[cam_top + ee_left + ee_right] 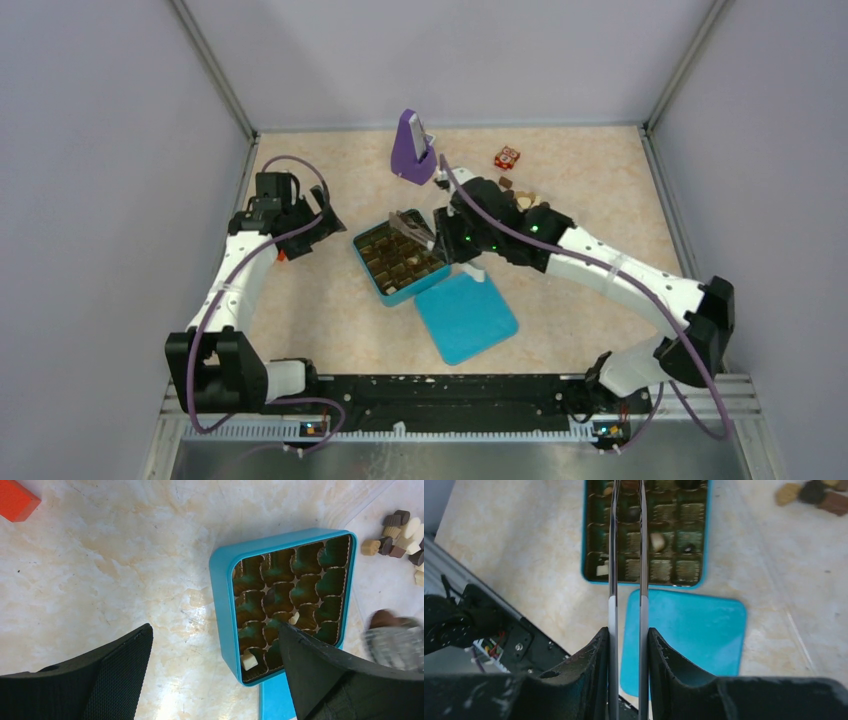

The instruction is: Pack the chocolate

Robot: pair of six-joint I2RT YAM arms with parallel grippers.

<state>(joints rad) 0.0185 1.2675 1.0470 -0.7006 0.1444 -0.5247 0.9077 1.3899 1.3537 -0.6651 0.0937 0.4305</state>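
Loose chocolate pieces, dark, light brown and cream, lie in a heap right of the open teal box; the heap also shows in the left wrist view and the right wrist view. The box's paper cups hold a few pieces: cream ones and a dark one. My right gripper is shut on metal tongs that reach over the box's far side; a blurred brown piece shows at their tips. My left gripper is open and empty, just left of the box.
The teal lid lies flat in front of the box. A purple stand is behind the box. A red-and-white patterned cube sits at the back right. A red block lies left of my left gripper. Grey walls enclose the table.
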